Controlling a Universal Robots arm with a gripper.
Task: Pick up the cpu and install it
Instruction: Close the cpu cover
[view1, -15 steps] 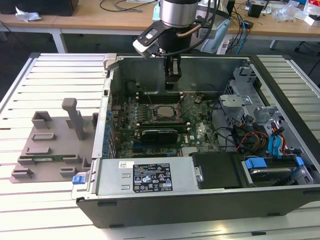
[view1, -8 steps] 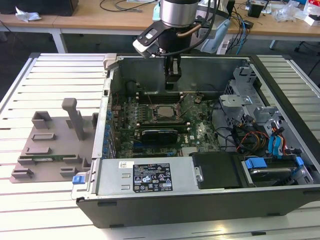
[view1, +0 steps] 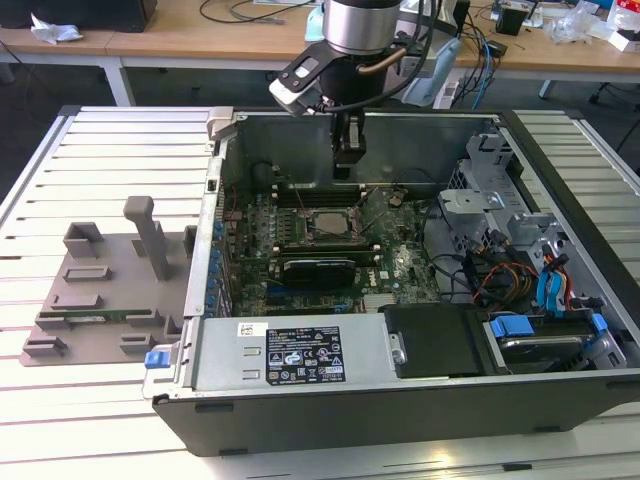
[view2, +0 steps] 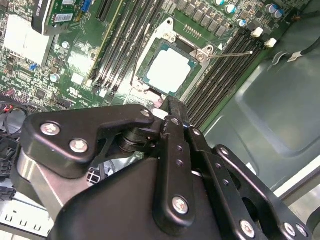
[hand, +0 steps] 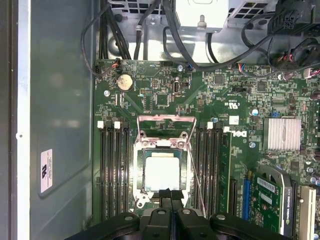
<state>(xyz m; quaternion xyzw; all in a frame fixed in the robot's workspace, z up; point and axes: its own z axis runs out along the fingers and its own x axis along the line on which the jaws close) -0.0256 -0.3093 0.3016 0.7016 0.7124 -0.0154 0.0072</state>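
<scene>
The cpu (hand: 161, 172) lies flat in its socket on the green motherboard (hand: 230, 95), silver top up, inside the open computer case (view1: 400, 400). It also shows in the second wrist view as the cpu (view2: 170, 70) and in the exterior view as the cpu (view1: 325, 222). The socket's metal retention frame (hand: 165, 122) stands flipped open beside it. My gripper (view1: 347, 172) hangs above the board close to the socket. Its black fingers (hand: 165, 197) are pressed together with nothing between them, and their tips (view2: 172, 107) sit just off one edge of the chip.
A long black card (view1: 320, 268) lies in a slot near the socket. The power supply (view1: 290, 355), drive cage (view1: 500, 200) and loose cables (view1: 500, 280) crowd the case. A grey fixture tray (view1: 100, 290) with upright posts stands at the exterior view's left.
</scene>
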